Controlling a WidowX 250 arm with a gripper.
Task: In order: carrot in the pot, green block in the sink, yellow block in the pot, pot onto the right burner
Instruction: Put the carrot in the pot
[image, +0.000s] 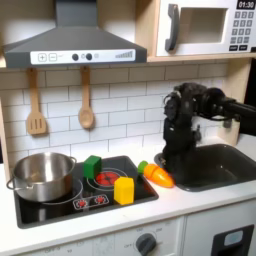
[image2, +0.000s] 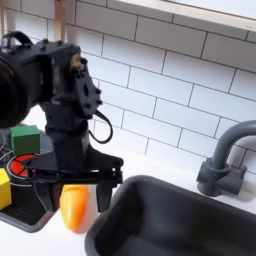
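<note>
The carrot (image: 158, 175) (image2: 73, 207) lies on the counter between the stovetop and the sink (image: 222, 166) (image2: 170, 222). My gripper (image: 171, 160) (image2: 78, 191) is open and points down, its fingers (image2: 103, 193) straddling the carrot's orange end. The steel pot (image: 42, 176) stands on the left burner in the first exterior view. The green block (image: 92, 166) (image2: 25, 139) sits at the back of the stovetop. The yellow block (image: 124, 189) (image2: 4, 187) stands at the stove's front right in the first exterior view.
A red burner (image: 107, 178) lies between the blocks. A dark arched faucet (image2: 225, 158) rises behind the sink. A wooden spatula (image: 36, 112) and spoon (image: 86, 105) hang on the tiled wall under the range hood (image: 72, 45). A microwave (image: 205, 27) sits up right.
</note>
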